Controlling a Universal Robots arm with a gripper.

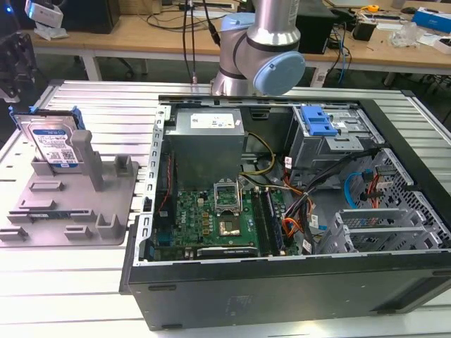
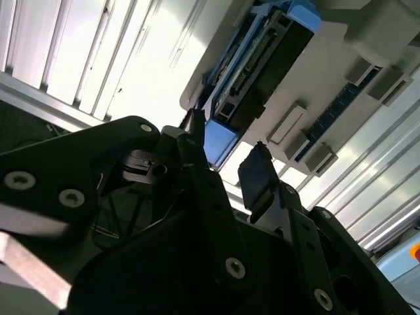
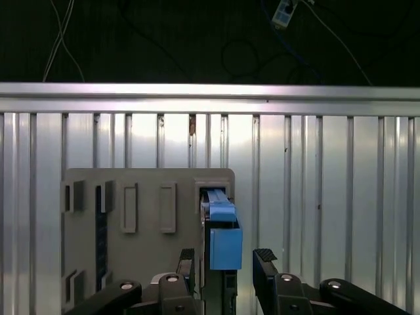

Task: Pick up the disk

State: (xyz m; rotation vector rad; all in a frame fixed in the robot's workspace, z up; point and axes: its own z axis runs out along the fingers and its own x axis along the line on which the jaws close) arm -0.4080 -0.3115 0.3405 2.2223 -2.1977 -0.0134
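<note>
The disk [image 1: 53, 144] stands on edge in the grey fixture [image 1: 77, 204] at the exterior view's left, with its white-and-blue label facing the camera and blue rails along its sides. In the first wrist view I look down on the disk [image 3: 222, 233] and its blue rail end. My gripper [image 3: 226, 264] is open, with one black finger [image 3: 187, 262] on each side of that rail and a gap to both. The second wrist view shows the disk [image 2: 262, 59] in the fixture [image 2: 341, 79], beyond my open gripper [image 2: 223, 161].
An open computer case [image 1: 282, 211] with its motherboard exposed takes up the middle and the exterior view's right. Inside it sits a blue-handled drive cage [image 1: 317, 123]. The arm's base [image 1: 257, 56] rises behind the case. The ribbed metal table [image 1: 106, 98] surrounds the fixture.
</note>
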